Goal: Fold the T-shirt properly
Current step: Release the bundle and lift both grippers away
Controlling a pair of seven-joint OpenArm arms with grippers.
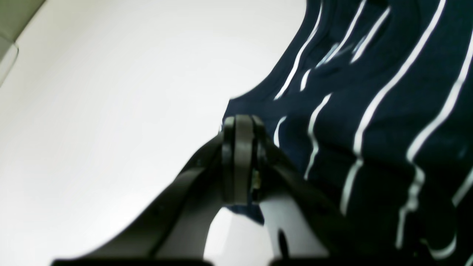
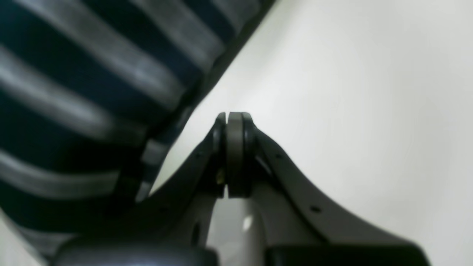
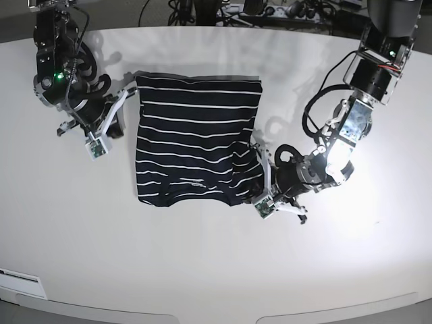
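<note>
The T-shirt [image 3: 196, 135], dark navy with thin white stripes, lies flat on the white table [image 3: 202, 270] as a roughly square shape, collar toward the near edge. My left gripper [image 3: 260, 179] sits at its near right corner. In the left wrist view the left gripper [image 1: 242, 119] is shut, and the T-shirt [image 1: 369, 92] runs under and behind its tips; no cloth shows between the pads. My right gripper [image 3: 128, 94] is off the left edge, about halfway along it. In the right wrist view the right gripper [image 2: 234, 115] is shut on nothing, just beside the edge of the T-shirt [image 2: 74, 92].
Cables [image 3: 223, 13] and equipment line the table's far edge. Bare white table [image 1: 92, 111] stretches around the cloth, and the table's curved front edge [image 3: 216, 312] runs along the bottom of the base view.
</note>
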